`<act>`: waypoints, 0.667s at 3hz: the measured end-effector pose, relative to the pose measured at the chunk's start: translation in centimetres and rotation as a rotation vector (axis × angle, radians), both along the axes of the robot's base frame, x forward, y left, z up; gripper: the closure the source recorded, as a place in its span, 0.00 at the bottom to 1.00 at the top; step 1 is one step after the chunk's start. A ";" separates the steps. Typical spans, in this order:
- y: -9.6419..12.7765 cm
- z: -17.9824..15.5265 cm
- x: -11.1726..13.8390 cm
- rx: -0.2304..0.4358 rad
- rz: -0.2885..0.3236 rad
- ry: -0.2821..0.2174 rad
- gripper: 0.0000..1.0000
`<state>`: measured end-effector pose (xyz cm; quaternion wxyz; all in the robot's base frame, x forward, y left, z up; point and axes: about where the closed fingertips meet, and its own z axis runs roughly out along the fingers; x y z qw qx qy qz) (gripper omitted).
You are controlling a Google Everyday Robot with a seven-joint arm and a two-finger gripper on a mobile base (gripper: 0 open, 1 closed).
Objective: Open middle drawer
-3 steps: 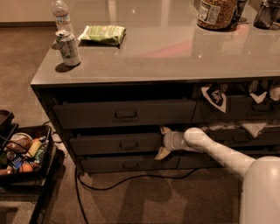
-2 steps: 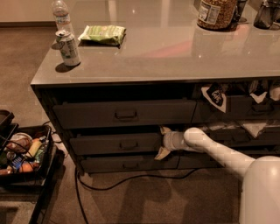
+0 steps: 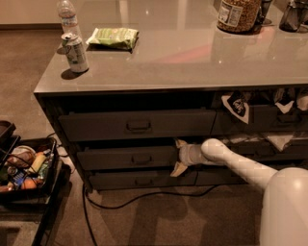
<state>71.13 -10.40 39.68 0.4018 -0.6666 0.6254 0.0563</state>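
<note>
The middle drawer (image 3: 127, 157) is the dark grey front with a small loop handle (image 3: 141, 159), between a taller drawer (image 3: 137, 125) above and a slimmer one (image 3: 142, 180) below. It stands slightly out from the cabinet. My gripper (image 3: 178, 156) is at the right end of the middle drawer front, well to the right of the handle. Its fingers are spread, one fingertip (image 3: 181, 143) at the front's top edge and one (image 3: 176, 169) at its bottom edge. My white arm (image 3: 236, 161) reaches in from the lower right.
On the counter top (image 3: 192, 57) stand a soda can (image 3: 75, 52), a water bottle (image 3: 68, 18), a green snack bag (image 3: 113, 37) and a jar (image 3: 238, 14). Right-hand drawers (image 3: 269, 120) hold packets hanging out. A bin of items (image 3: 24, 168) sits on the floor left. A cable (image 3: 144, 198) runs along the floor.
</note>
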 end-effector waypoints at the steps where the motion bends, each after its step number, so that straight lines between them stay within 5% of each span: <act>1: 0.0 0.0 0.0 0.000 0.000 0.000 0.19; 2: 0.0 0.0 0.0 0.000 0.000 0.000 0.42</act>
